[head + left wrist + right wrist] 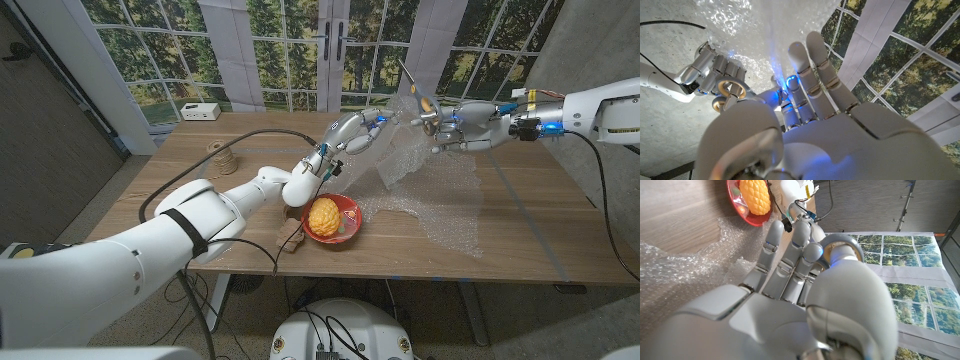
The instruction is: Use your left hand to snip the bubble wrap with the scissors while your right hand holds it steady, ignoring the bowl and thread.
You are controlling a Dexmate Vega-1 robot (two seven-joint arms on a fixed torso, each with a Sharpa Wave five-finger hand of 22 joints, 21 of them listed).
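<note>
The clear bubble wrap (440, 190) lies crumpled over the right half of the table, one part standing up between my hands. My right hand (468, 124) hovers above it and holds the scissors (424, 102), blades pointing up and away. Their beige handle rings (732, 92) sit on that hand's fingers (710, 70), and one ring (840, 247) shows by the thumb. My left hand (352, 132) reaches to the raised edge of the wrap (745, 25) with its long fingers (815, 65) stretched out. Whether it pinches the wrap is hidden.
A red bowl (355, 210) with a yellow pineapple-like toy stands near the table's front edge, below my left hand. The thread spool (222, 155) sits at the left and a small white box (200, 110) at the far left corner. A cable crosses the left side.
</note>
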